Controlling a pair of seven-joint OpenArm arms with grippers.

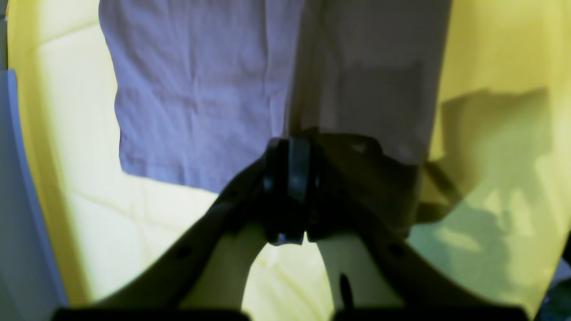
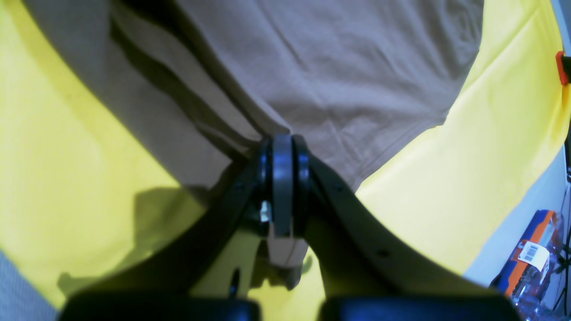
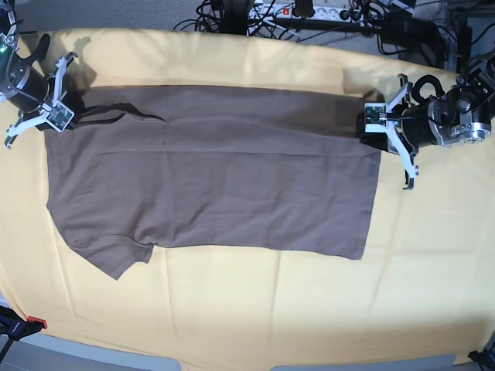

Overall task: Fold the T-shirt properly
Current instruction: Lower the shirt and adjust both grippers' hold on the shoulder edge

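- The right gripper [image 2: 282, 187] has its jaws pressed together on an edge of the T-shirt [image 3: 216, 178]; in its wrist view a small tab of the taupe cloth pokes out below the pads.
- In the base view that gripper [image 3: 58, 116] sits at the far left of the scene, at the shirt's neck-and-shoulder corner.
- The left gripper [image 1: 290, 191] is also closed; its wrist view shows the dark pads together over a fold at the shirt's edge.
- In the base view it [image 3: 374, 122] sits at the far right, on the shirt's far hem corner.
- Between the two grippers the T-shirt lies stretched left to right, its far edge folded toward the middle, one short sleeve sticking out at the near left.
- Under it all lies a large pale yellow cloth [image 3: 247, 309], creased into squares.
- Beyond the cloth's far edge are black cables and a power strip [image 3: 309, 11].
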